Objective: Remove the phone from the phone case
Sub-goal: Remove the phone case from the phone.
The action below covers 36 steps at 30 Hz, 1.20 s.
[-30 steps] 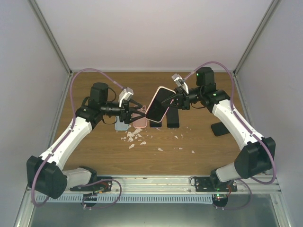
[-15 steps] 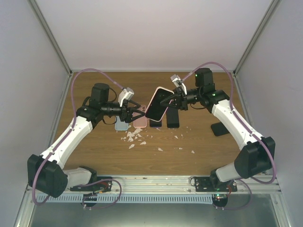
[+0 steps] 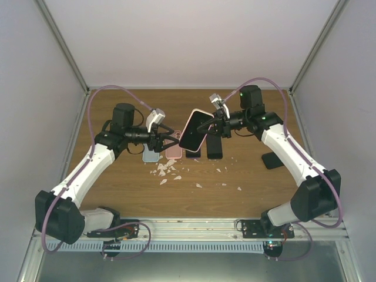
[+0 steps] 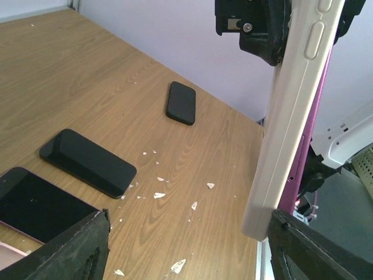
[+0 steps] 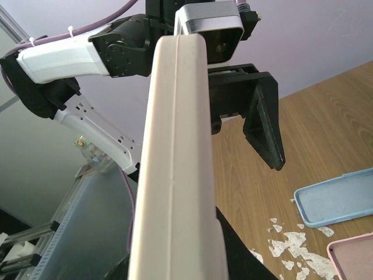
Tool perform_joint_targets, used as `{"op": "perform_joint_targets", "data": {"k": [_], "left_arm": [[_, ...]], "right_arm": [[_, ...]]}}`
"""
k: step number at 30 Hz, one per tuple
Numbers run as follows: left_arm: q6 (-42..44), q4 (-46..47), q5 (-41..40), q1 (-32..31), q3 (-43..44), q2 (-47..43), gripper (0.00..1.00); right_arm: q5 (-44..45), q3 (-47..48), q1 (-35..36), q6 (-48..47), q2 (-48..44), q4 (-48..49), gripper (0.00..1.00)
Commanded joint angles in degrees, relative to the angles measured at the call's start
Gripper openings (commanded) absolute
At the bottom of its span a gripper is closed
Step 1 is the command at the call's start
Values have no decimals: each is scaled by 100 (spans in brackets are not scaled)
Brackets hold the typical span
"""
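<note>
The phone in a cream-pink case point(image 3: 195, 130) is held up off the table, tilted, screen towards the camera. My right gripper point(image 3: 211, 127) is shut on its right end. In the right wrist view only the case's long edge point(image 5: 175, 163) shows, filling the middle and hiding my fingers. My left gripper point(image 3: 171, 138) is open just left of the phone. In the left wrist view the case's side with its buttons point(image 4: 297, 116) stands beside my right finger point(image 4: 317, 251), its lower corner just above that finger, not clamped.
On the wooden table point(image 3: 247, 176) lie a blue case point(image 3: 150, 155), a pink case point(image 3: 174, 151) and two black phones point(image 3: 193, 153) point(image 3: 214, 148). White scraps point(image 3: 167, 170) are scattered in front of them. A small black object point(image 3: 271, 160) sits at the right.
My right gripper has carried the cased phone slightly left, towards the left gripper. The left gripper has stayed open and shifted only a little.
</note>
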Motion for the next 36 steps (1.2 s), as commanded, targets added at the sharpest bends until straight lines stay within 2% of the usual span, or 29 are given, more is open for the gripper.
{"op": "perform_joint_targets", "data": {"k": [1, 10, 14, 18, 27, 32, 36], "left_arm": [[219, 685, -790, 3, 12, 275, 73], [766, 608, -1037, -48, 74, 359, 72], [760, 613, -1124, -97, 119, 446, 70], [480, 599, -854, -221, 301, 608, 67], [-248, 1122, 532, -529, 377, 683, 66], [-806, 1589, 731, -559, 394, 687, 66], [-1149, 1796, 511, -590, 504, 729, 65]], "right_arm": [[-2577, 205, 550, 286, -55, 24, 1], [-2586, 388, 606, 273, -6, -116, 0], [-2587, 443, 687, 166, -1, -222, 1], [-2586, 463, 777, 38, 51, -294, 1], [-2587, 393, 828, -185, 103, -340, 0], [-2583, 396, 836, -314, 170, -404, 0], [-2583, 374, 845, -402, 231, -471, 0]]}}
